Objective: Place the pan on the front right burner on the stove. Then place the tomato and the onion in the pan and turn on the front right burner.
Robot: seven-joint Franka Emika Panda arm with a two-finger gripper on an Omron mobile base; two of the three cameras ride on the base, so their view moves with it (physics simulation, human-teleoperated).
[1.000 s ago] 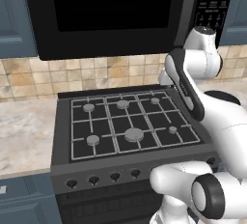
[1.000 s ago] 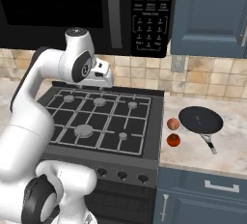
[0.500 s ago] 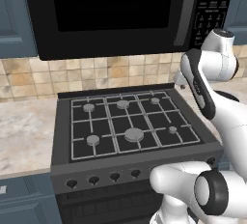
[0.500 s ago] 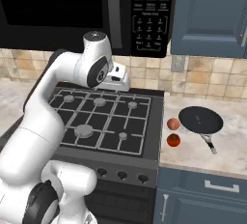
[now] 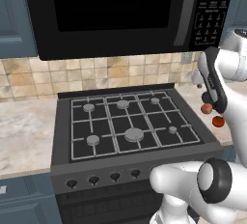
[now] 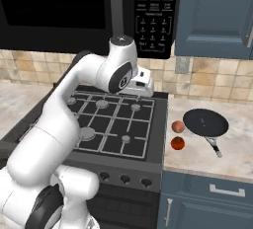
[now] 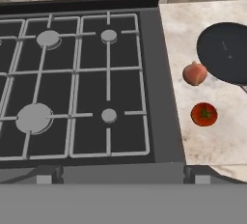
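I have the arm raised over the back right of the dark grey gas stove (image 6: 118, 124), hand well above the grates, and its fingers (image 7: 123, 179) stand wide apart with nothing between them. The round, shallow black frying pan (image 6: 205, 123) sits on the marble bench (image 6: 232, 149) to the right of the stove, its thin straight handle (image 6: 214, 145) pointing toward the front edge. The pale orange-brown onion (image 6: 178, 127) lies just beside the pan's left rim, and the bright red glossy tomato (image 6: 178, 143) lies a little nearer the front edge, close to the onion but apart from it. My main worry is that both balls lie between the stove and the pan: if I swing across low, or drag the pan leftward instead of lifting it, I judge I could knock one rolling, and the tomato is not far from the bench's front lip. A grip on the thin handle could also let the pan tip or twist, since its weight sits off to one side. The small round grey front right burner (image 7: 109, 115) is bare under its light grey grate, so the landing spot is open, but the grate bars could catch a pan set down tilted. Overhead, the black microwave (image 6: 89, 11) and the blue wall cabinet (image 6: 217, 16) limit how high I can lift; the bench right of the pan looks free for an approach.
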